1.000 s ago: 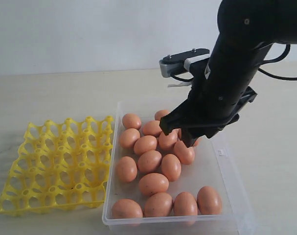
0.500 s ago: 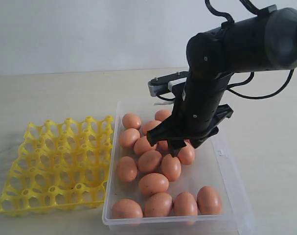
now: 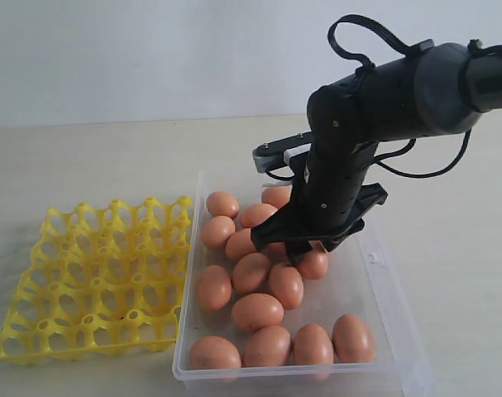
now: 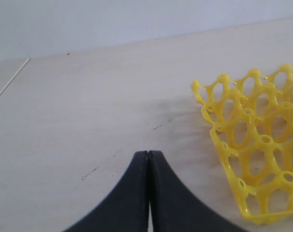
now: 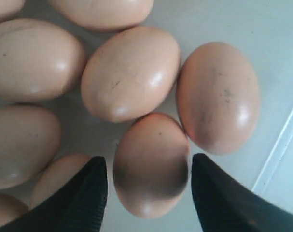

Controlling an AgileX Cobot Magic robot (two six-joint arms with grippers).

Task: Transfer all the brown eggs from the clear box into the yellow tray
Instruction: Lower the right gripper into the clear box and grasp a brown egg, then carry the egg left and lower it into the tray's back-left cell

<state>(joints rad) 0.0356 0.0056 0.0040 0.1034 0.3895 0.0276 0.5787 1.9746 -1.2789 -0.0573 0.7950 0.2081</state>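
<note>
Right wrist view shows the right gripper [image 5: 149, 159] with jaws apart, flanking one brown egg [image 5: 151, 169] without clamping it. The brown eggs [image 3: 257, 311] lie in the clear box [image 3: 354, 285], just beside the yellow tray [image 3: 93, 281]. The left gripper [image 4: 148, 159] is pressed together above the table [image 4: 64, 121].

Fourteen eggs [image 3: 257, 311] show plainly in the exterior view, and a fifteenth peeks out, half covered, beneath the one arm [image 3: 375, 99] that is in sight. Whether the arm hides any more cannot be told. There is one box [image 3: 350, 289] and one tray [image 3: 102, 281] on the surface; the tray's cups overlap too much in these views for a sure count.
</note>
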